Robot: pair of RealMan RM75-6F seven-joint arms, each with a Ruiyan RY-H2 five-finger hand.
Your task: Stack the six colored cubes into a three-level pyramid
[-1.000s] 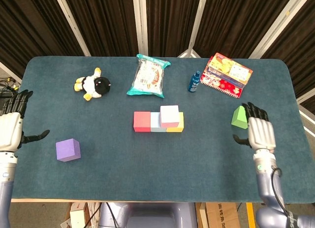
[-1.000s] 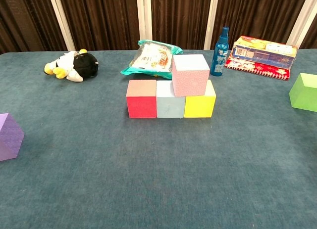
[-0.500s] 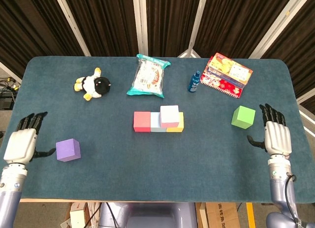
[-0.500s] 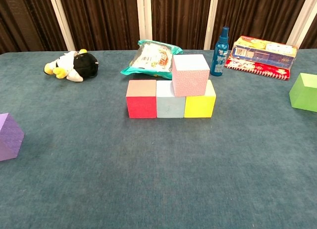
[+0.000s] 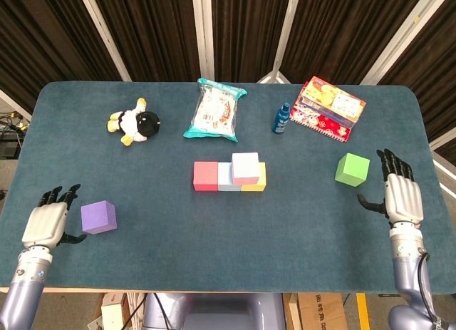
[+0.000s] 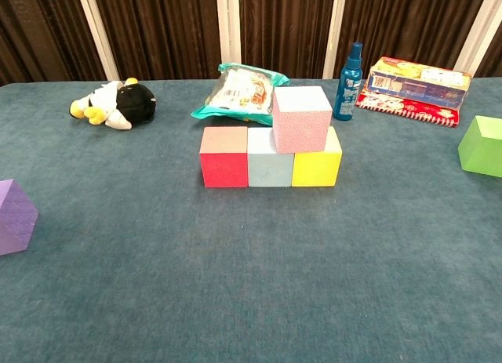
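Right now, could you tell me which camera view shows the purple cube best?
The head view: the whole purple cube shows there, just right of the left hand. The chest view cuts it off at the left frame edge.

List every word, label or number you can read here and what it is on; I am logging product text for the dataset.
None can be read.
Snack bag: print blurred.
Colourful box: lettering too small.
Blue bottle: label unreadable.
Cubes and plush toy: no text visible.
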